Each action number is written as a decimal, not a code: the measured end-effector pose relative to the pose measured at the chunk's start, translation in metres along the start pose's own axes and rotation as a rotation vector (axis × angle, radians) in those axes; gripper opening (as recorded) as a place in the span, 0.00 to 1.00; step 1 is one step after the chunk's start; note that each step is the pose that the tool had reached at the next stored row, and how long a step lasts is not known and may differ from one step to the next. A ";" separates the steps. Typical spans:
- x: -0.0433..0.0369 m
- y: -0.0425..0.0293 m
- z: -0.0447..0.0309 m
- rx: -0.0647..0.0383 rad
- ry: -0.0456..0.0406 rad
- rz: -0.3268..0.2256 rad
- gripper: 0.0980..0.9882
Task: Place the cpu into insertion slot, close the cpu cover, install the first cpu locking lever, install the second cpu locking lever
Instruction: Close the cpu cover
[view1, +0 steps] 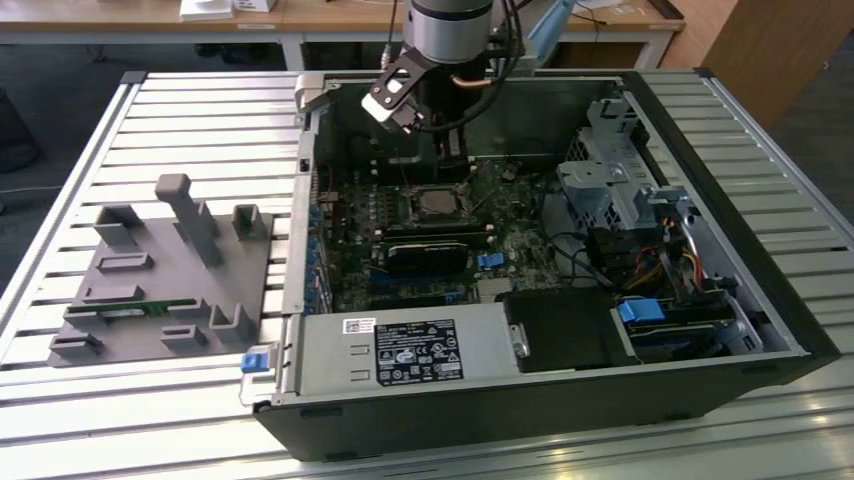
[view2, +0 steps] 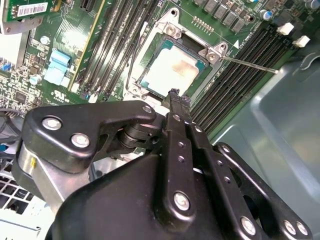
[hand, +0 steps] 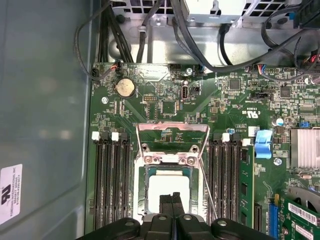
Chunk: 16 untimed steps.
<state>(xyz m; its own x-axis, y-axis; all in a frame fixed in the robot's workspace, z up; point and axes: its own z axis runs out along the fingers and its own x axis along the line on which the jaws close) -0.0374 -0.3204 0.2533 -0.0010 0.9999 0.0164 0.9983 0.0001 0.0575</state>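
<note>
The cpu (view2: 172, 70) lies in the insertion slot (view2: 134, 86) on the green board, its pale metal top showing in both wrist views. The cpu cover (view2: 207, 54), a silvery frame, stands open at the socket's edge. One thin locking lever (view2: 250, 64) sticks out sideways from the socket; it shows as a slanted rod (hand: 207, 192) beside the cover (hand: 167, 159). My gripper (view2: 175, 96) is shut with nothing between its fingers and hangs just above the socket's edge (hand: 171, 199). In the exterior view it (view1: 450, 155) reaches down into the open computer case above the socket (view1: 434, 203).
Black memory slots (hand: 111, 175) flank the socket on both sides. A blue clip (hand: 263, 144) and a heatsink (hand: 305, 147) sit nearby. Cables (hand: 200, 45) run along the case wall. A grey fixture (view1: 160, 270) stands on the slatted table at the exterior view's left.
</note>
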 end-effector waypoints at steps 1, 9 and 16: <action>0.0000 0.0000 -0.0009 0.000 0.0000 0.000 0.02; 0.0004 0.0003 -0.0059 0.000 -0.0001 0.000 0.02; 0.0007 0.0006 -0.0100 0.000 -0.0001 0.000 0.02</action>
<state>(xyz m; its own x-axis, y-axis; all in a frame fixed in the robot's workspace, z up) -0.0374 -0.3198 0.2633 -0.0010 0.9999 0.0163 0.9984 0.0001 0.0574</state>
